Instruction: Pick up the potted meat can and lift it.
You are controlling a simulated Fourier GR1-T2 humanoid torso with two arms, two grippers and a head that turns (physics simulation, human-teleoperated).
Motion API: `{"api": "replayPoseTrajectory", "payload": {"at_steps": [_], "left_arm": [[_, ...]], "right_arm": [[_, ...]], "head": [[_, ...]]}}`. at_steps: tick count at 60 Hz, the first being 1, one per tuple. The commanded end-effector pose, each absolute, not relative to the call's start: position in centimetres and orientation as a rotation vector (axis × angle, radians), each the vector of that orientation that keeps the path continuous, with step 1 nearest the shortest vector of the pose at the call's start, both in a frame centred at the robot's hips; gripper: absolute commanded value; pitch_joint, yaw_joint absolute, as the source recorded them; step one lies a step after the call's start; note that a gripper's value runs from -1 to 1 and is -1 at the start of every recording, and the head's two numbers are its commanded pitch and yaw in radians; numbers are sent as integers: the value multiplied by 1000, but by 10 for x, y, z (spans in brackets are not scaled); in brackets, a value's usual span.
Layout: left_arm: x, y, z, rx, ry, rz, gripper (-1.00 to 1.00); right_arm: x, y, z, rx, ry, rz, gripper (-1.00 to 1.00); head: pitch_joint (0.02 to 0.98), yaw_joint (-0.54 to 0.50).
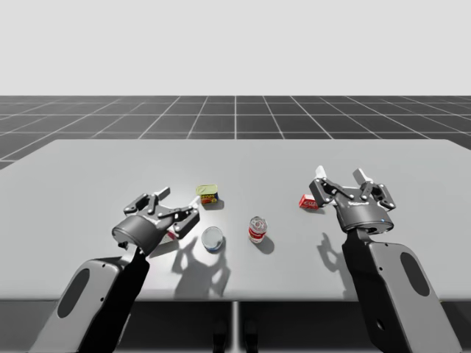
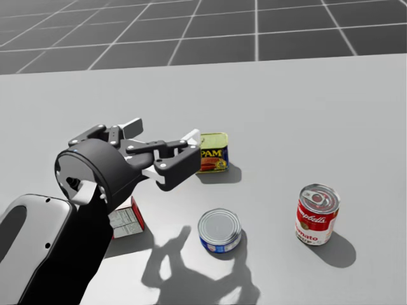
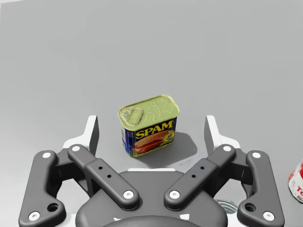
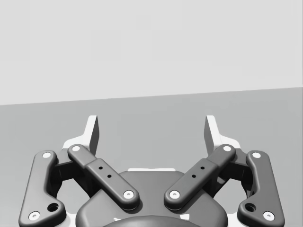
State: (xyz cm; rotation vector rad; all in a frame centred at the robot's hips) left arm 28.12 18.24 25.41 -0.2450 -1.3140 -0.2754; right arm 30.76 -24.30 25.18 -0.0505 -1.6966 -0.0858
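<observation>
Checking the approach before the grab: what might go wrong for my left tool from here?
The potted meat can sits skewed ahead of my left tool, its fingers open; closing may catch corners and twist it. The low blue can and the red box lie close beneath that arm; lowering might knock them.

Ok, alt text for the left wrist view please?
My left gripper is open, with the yellow-lidded blue rectangular can upright on the table just ahead, centred between its fingers, untouched. A red and white round can stands beside the gripper.
</observation>
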Motion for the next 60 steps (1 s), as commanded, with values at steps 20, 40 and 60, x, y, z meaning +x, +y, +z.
{"api": "replayPoseTrajectory", "payload": {"at_steps": [20, 40, 60], "left_arm": [[311, 145, 214, -216, -1181, -197, -1000], [335, 135, 191, -190, -1129, -154, -1000], [357, 122, 185, -143, -1136, -124, -1000]], "right_arm": [[308, -243, 252, -52, -1699, -87, -1000], [307, -244, 252, -60, -1700, -86, -1000], [307, -245, 252, -67, -1703, -86, -1000]], "head": [[728, 168], [733, 169], [737, 173]]}}
